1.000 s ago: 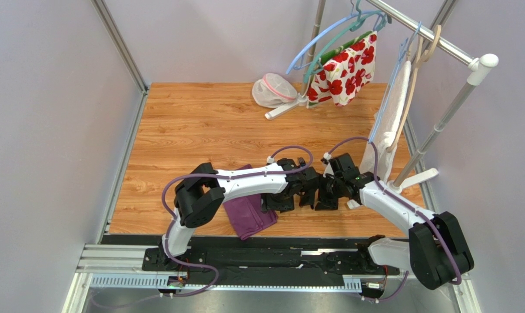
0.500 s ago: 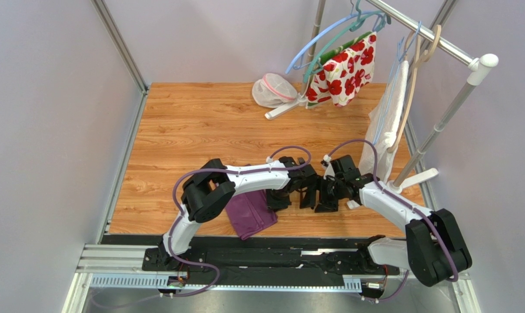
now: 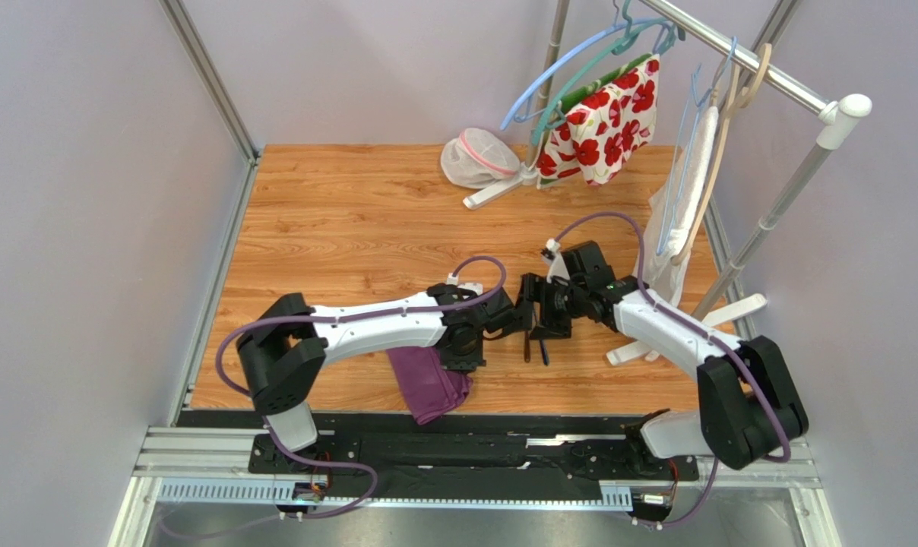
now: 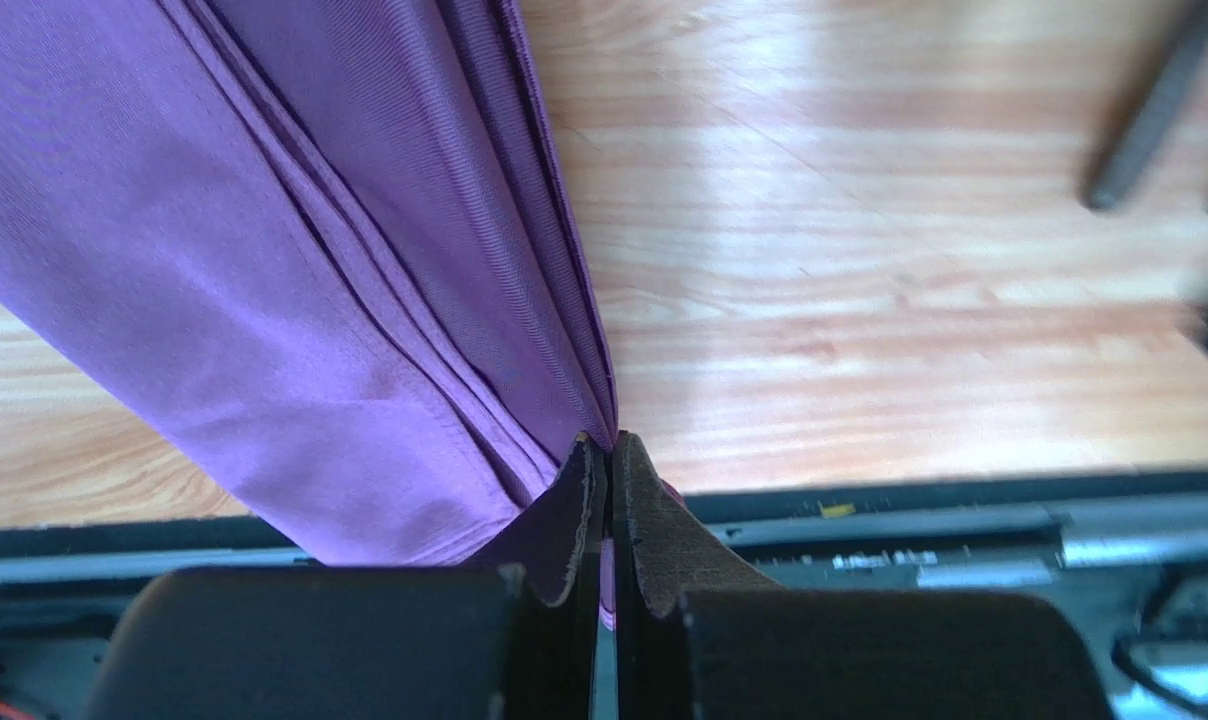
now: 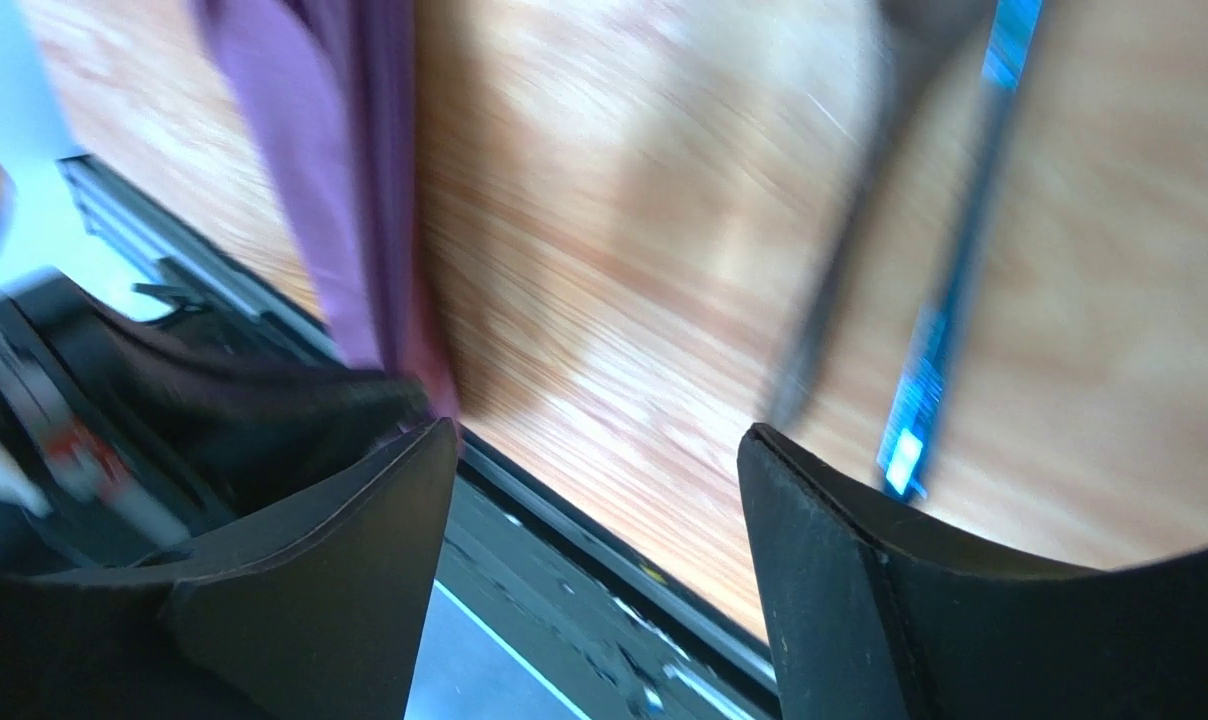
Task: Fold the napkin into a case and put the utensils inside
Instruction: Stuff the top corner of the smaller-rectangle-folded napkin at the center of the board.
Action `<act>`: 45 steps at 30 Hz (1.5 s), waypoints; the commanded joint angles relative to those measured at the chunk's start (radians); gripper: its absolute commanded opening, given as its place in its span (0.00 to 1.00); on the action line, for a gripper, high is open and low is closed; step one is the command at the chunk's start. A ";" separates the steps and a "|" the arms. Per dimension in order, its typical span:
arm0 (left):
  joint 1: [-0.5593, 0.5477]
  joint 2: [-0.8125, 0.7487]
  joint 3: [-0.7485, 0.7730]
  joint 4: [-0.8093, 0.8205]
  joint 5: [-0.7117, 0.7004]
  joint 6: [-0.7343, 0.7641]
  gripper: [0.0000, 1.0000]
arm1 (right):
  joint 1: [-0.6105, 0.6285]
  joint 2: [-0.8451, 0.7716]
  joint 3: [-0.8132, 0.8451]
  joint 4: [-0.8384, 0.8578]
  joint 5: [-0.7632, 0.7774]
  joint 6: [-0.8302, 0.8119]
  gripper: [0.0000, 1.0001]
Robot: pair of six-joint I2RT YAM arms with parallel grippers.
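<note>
Wood-grain table (image 3: 349, 217), lower centre: dark purple soft cloth napkin (image 4: 310, 270), folded in layers, seemingly not yet a finished case. Left gripper (image 4: 610, 468) clamped on its corner. Two slim dark metal utensils (image 3: 534, 342) lie uncovered just right of it, beside right gripper (image 5: 595, 438), jaws spread, empty. Insertion outstanding.

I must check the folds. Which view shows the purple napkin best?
The left wrist view: the napkin is large, folds sharp, an edge pinched in the left gripper. The top view shows it small, partly under the left arm. The right wrist view shows a blurred strip.
</note>
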 commanded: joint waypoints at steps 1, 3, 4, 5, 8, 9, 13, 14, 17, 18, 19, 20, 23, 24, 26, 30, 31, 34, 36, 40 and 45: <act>0.001 -0.084 -0.057 0.120 0.037 0.094 0.00 | 0.045 0.135 0.124 0.133 -0.042 0.050 0.73; 0.001 -0.108 -0.086 0.144 0.051 0.110 0.00 | 0.065 0.196 0.176 0.168 -0.054 0.076 0.73; 0.000 -0.119 -0.096 0.151 0.051 0.113 0.00 | 0.074 0.246 0.190 0.183 -0.058 0.086 0.73; 0.002 -0.127 -0.114 0.157 0.050 0.117 0.00 | 0.082 0.273 0.207 0.197 -0.057 0.096 0.73; 0.005 -0.168 -0.161 0.180 0.045 0.128 0.00 | 0.125 0.373 0.288 0.207 -0.043 0.103 0.74; 0.008 -0.191 -0.174 0.192 0.057 0.131 0.00 | 0.140 0.394 0.303 0.207 -0.043 0.109 0.74; 0.014 -0.237 -0.232 0.235 0.071 0.122 0.00 | 0.169 0.471 0.357 0.213 -0.029 0.109 0.74; 0.016 -0.244 -0.255 0.243 0.073 0.122 0.00 | 0.174 0.483 0.366 0.223 -0.028 0.107 0.74; 0.023 -0.273 -0.286 0.275 0.093 0.117 0.00 | 0.183 0.506 0.394 0.216 -0.023 0.107 0.74; 0.023 -0.274 -0.286 0.277 0.094 0.117 0.00 | 0.183 0.523 0.399 0.216 -0.026 0.107 0.74; 0.023 -0.276 -0.284 0.272 0.093 0.119 0.00 | 0.186 0.532 0.400 0.217 -0.031 0.109 0.74; 0.025 -0.277 -0.283 0.270 0.093 0.119 0.00 | 0.188 0.538 0.400 0.229 -0.037 0.113 0.73; 0.027 -0.279 -0.286 0.280 0.093 0.116 0.00 | 0.201 0.566 0.414 0.231 -0.032 0.106 0.70; 0.027 -0.279 -0.286 0.289 0.096 0.111 0.00 | 0.208 0.584 0.431 0.228 -0.029 0.103 0.69; 0.025 -0.276 -0.284 0.295 0.103 0.110 0.00 | 0.211 0.597 0.445 0.228 -0.020 0.092 0.63; 0.025 -0.285 -0.286 0.303 0.106 0.116 0.00 | 0.211 0.629 0.489 0.219 0.021 0.069 0.57; 0.025 -0.287 -0.287 0.306 0.105 0.117 0.00 | 0.209 0.637 0.500 0.213 0.017 0.066 0.56; 0.027 -0.287 -0.289 0.313 0.113 0.120 0.00 | 0.209 0.660 0.524 0.211 0.017 0.070 0.52; 0.025 -0.290 -0.290 0.315 0.117 0.125 0.00 | 0.211 0.670 0.537 0.211 0.024 0.067 0.50; 0.025 -0.313 -0.313 0.324 0.114 0.122 0.00 | 0.205 0.690 0.564 0.207 0.023 0.072 0.39; 0.025 -0.334 -0.339 0.353 0.119 0.116 0.00 | 0.205 0.686 0.570 0.202 0.023 0.072 0.18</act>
